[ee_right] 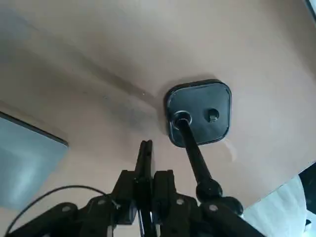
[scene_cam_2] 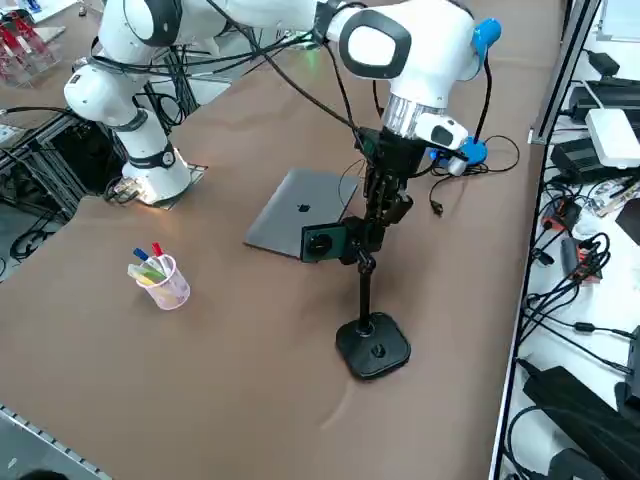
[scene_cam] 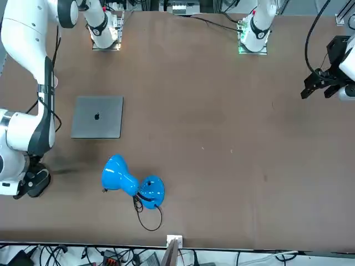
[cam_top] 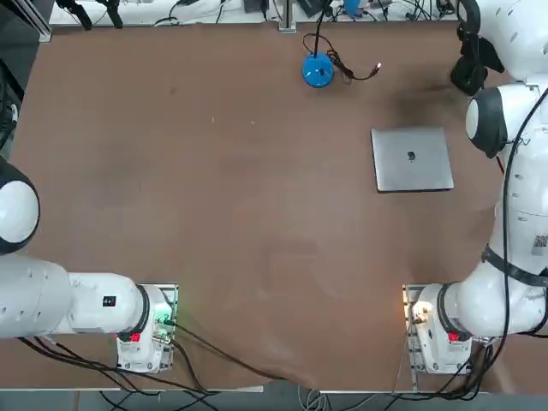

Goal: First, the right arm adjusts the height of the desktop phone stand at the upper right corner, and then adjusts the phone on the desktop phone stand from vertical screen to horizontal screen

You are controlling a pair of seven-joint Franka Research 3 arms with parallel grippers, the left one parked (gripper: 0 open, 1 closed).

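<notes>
right gripper [scene_cam_2: 378, 222] is clamped tight on the phone [scene_cam_2: 322, 242] atop the desktop phone stand [scene_cam_2: 372, 345], near the silver laptop [scene_cam_2: 297, 210].

Brown table [scene_cam_2: 230, 380], black phone stand [scene_cam_2: 372, 345] and phone [scene_cam_2: 322, 242], silver-grey laptop [cam_top: 412, 159], bright blue lamp [scene_cam: 133, 183], glossy white right arm [scene_cam_2: 400, 45].
</notes>
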